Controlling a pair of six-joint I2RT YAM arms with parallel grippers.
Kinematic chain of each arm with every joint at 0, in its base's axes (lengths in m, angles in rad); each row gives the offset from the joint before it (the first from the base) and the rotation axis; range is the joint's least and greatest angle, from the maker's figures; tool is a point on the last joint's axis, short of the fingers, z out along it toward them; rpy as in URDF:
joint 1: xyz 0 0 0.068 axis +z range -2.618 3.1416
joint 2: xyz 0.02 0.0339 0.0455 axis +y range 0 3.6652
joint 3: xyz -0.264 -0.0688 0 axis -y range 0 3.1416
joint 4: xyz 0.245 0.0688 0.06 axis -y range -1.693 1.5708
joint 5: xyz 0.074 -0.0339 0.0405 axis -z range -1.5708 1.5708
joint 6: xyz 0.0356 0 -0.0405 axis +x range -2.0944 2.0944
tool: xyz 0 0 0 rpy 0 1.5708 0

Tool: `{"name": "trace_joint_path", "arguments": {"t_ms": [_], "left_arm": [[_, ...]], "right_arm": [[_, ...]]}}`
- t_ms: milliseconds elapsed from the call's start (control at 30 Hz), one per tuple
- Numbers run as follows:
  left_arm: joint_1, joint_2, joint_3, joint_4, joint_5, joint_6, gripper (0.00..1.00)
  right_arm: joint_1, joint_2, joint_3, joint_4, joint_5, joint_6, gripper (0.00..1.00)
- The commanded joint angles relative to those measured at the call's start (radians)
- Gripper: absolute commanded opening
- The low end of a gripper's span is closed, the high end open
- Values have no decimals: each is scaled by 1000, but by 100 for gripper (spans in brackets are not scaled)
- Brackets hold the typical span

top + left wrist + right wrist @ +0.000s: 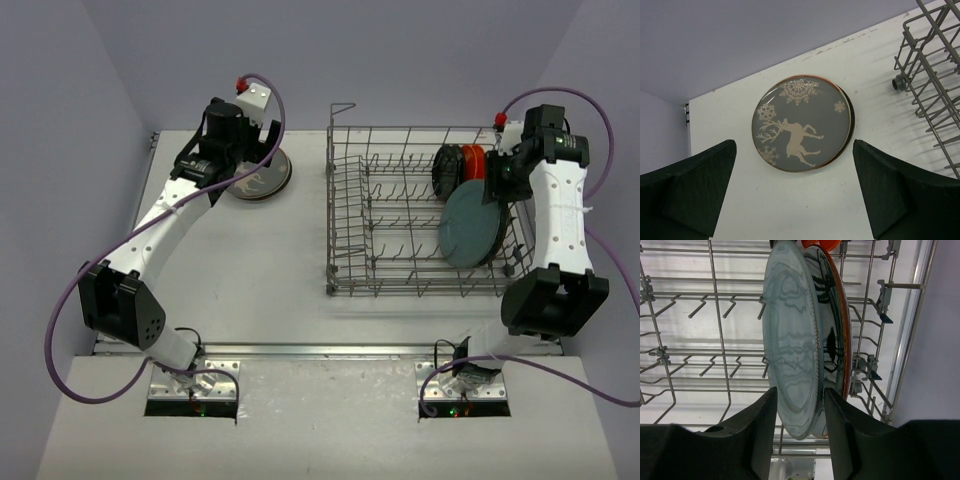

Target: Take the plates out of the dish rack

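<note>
The grey wire dish rack [400,288] stands at centre right. A large teal plate [470,226] leans in its right end, with a smaller black plate [447,168] and an orange-red plate [472,158] behind it. My right gripper [497,185] is part-closed, its jaws close on either side of the teal plate's [790,340] lower rim; the black plate [829,315] and orange-red rim [844,350] show behind. My left gripper [797,200] is open and empty, high above a grey plate with a white deer [801,122] that lies flat on another plate at the far left [262,178].
The rack's raised wire loop [342,108] stands at its far left corner, and the rack's corner shows in the left wrist view [935,60]. Rows of upright tines [690,315] fill the rack left of the plates. The grey walls close in behind and beside the table.
</note>
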Motion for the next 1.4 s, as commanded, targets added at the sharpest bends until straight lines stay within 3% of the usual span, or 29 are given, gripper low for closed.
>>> {"name": "trace_joint_path", "arguments": {"t_ms": [0,200,333,400,467,500,733,1067,1167,1300,1367], "left_arm": [[-7,-45,-2,48,-9,4,100],[-6,-50,-19,49,-6,4,100],[-6,-48,-26,56,-7,3,100],[-6,-44,-25,57,-4,4,100],[-6,-41,-20,57,-1,2,100],[-6,-41,-18,57,3,1,100],[-6,-31,10,21,63,-20,100],[-8,-19,73,7,159,-41,100],[-6,-14,107,-24,267,-60,100],[-3,-37,127,-9,591,-99,100],[-1,-52,120,16,831,-126,100]], "right_arm": [[4,39,-39,32,8,9,42],[3,52,-85,60,1,-3,40],[3,49,-132,72,-23,-4,33],[4,50,-153,70,-44,5,24],[4,51,-142,55,-79,14,4],[5,50,-131,44,-88,17,1],[12,-25,14,5,-227,45,0],[10,-180,161,126,-320,29,0],[10,-236,149,189,-383,27,0],[10,-332,75,319,-584,47,0],[10,-368,32,407,-698,77,0]]}}
